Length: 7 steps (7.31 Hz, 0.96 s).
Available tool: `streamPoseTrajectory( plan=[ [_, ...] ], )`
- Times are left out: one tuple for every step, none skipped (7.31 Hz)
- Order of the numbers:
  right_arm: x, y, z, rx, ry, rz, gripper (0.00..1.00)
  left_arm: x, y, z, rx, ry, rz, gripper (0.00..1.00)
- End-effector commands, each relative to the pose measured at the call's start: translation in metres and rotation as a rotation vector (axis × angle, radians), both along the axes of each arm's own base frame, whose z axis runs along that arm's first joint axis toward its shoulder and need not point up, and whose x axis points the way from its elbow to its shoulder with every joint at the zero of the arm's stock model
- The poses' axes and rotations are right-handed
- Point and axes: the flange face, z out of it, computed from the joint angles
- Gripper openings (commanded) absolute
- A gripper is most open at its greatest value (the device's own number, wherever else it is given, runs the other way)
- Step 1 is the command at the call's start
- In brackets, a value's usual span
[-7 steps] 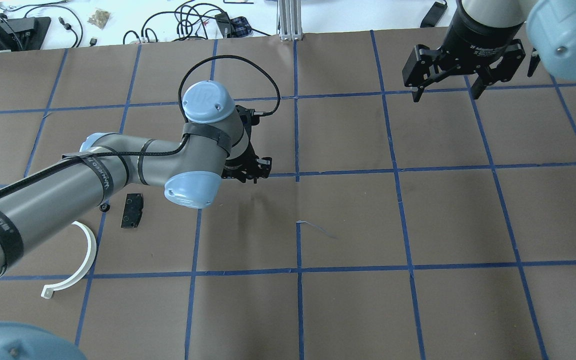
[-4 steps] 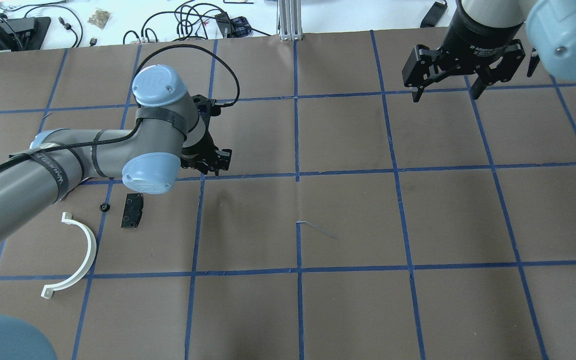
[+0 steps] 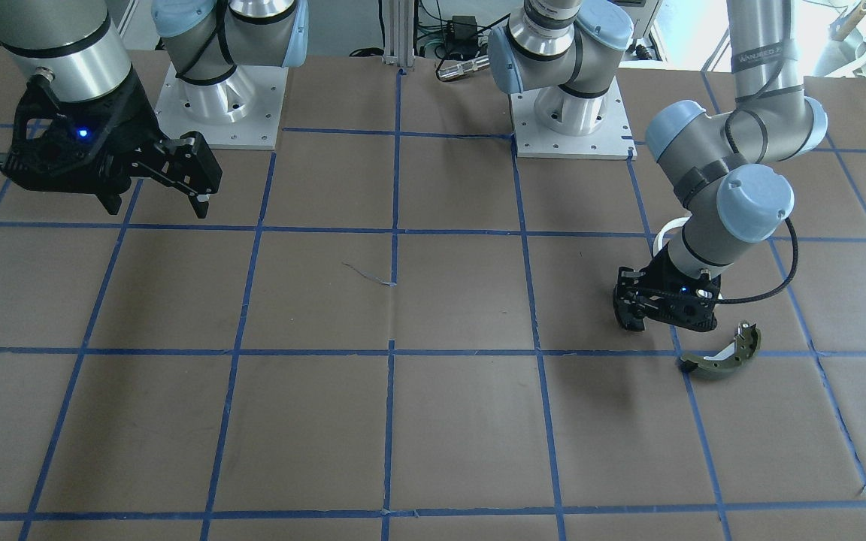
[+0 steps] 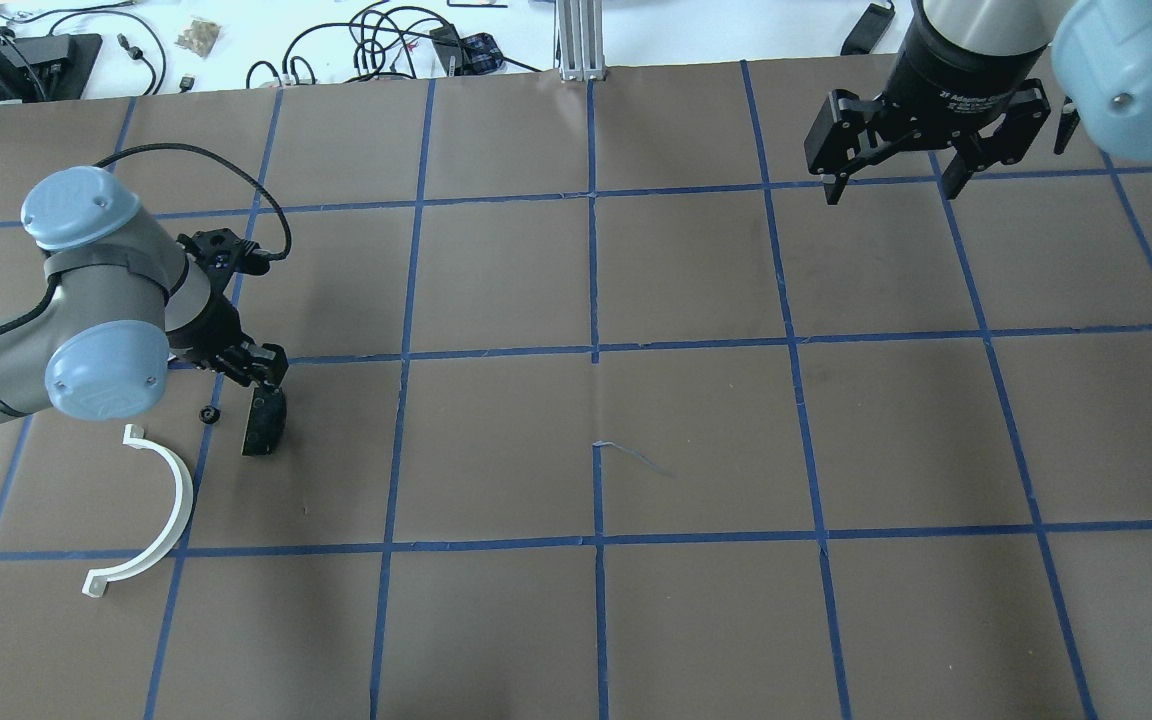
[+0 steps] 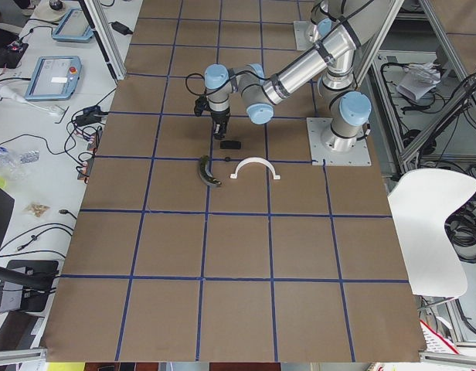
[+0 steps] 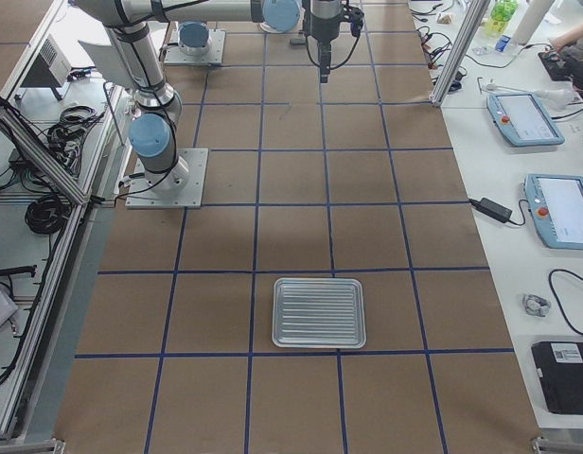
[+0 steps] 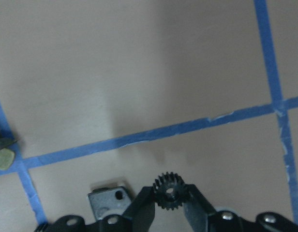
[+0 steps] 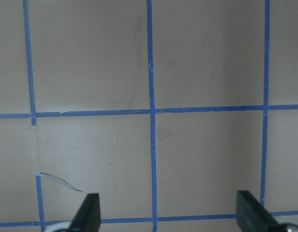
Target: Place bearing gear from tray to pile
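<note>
My left gripper [image 4: 264,380] is shut on a small black toothed bearing gear [image 7: 171,191] and holds it low over the table at the pile. The pile holds a black rectangular pad [image 4: 264,425] right under the gripper, a white curved half-ring [image 4: 164,505], and an olive-green curved shoe [image 3: 722,358] with a metal end. The metal tray [image 6: 320,312] lies far off at the table's right end. My right gripper [image 4: 886,185] is open and empty, high over the far right of the table.
A tiny black part [image 4: 207,414] lies beside the pad. A grey plate with a hole [image 7: 108,203] shows just left of my left fingers. Blue tape lines grid the brown table. Cables and boxes lie beyond the far edge.
My left arm has swung left from the table's middle to the pile, carrying the gear. The right arm has not moved.
</note>
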Motion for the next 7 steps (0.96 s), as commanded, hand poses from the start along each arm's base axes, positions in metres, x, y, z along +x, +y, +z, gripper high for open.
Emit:
streamPoseTrajectory(
  plan=[
    [0.0, 0.0, -0.001, 0.001, 0.0, 0.0, 1.0, 0.042, 0.035, -0.004, 0.018, 0.014, -0.008, 0.07],
    [0.0, 0.0, -0.001, 0.001, 0.0, 0.0, 1.0, 0.053, 0.039, -0.005, 0.013, 0.015, 0.017, 0.07],
    [0.0, 0.0, 0.0, 0.0, 0.0, 0.0, 1.0, 0.055, 0.038, -0.003, 0.006, 0.012, 0.02, 0.07],
    [0.0, 0.0, -0.001, 0.001, -0.002, 0.0, 1.0, 0.054, 0.039, -0.009, 0.017, 0.017, 0.029, 0.35],
    [0.0, 0.0, 0.0, 0.0, 0.0, 0.0, 1.0, 0.054, 0.038, -0.009, 0.014, 0.02, 0.034, 0.97],
    [0.0, 0.0, -0.001, 0.001, 0.0, 0.0, 1.0, 0.052, 0.037, -0.009, 0.016, 0.021, 0.033, 0.98],
    [0.0, 0.0, -0.001, 0.001, 0.0, 0.0, 1.0, 0.05, 0.037, -0.009, 0.017, 0.022, 0.039, 0.99]
  ],
)
